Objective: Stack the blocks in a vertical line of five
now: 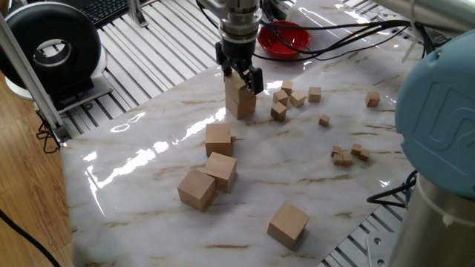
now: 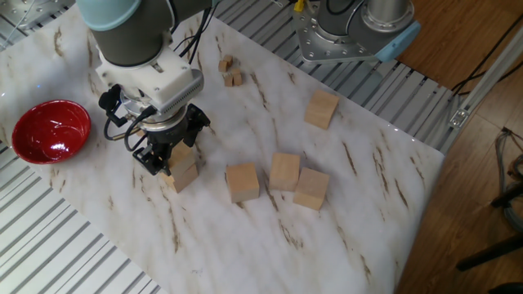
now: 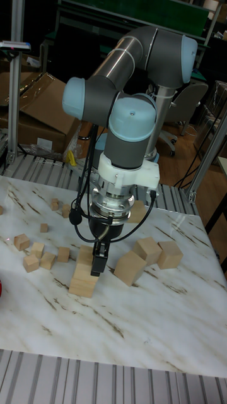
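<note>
Fingers [image 1: 240, 77] [image 2: 172, 160] [image 3: 96, 266] gripping the upper block [image 1: 237, 85] [image 2: 181, 154], sitting squarely on the lower block [image 1: 241, 105] [image 2: 185, 176] [image 3: 83, 281] as a two-high stack on the bench [image 1: 148, 163] [image 2: 343, 229] [image 3: 157, 315]. Lying loose nearby: four more blocks [image 1: 218, 138] [image 2: 243, 181] [image 3: 128, 267]. Standing beyond the stack: red bowl [image 1: 285, 37] [image 2: 49, 131].

Two blocks stacked, four loose on the table [image 1: 148, 178].
The stack [image 1: 240, 98] stands near the bowl [image 1: 284, 37]; three loose blocks [image 1: 211, 167] cluster before it, a fourth [image 1: 287, 224] lies apart.

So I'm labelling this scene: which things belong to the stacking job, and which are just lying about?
Job: large plain tan wooden cubes, two stacked, four loose; end effector.
Lying about: red bowl; tiny wooden cubes.
</note>
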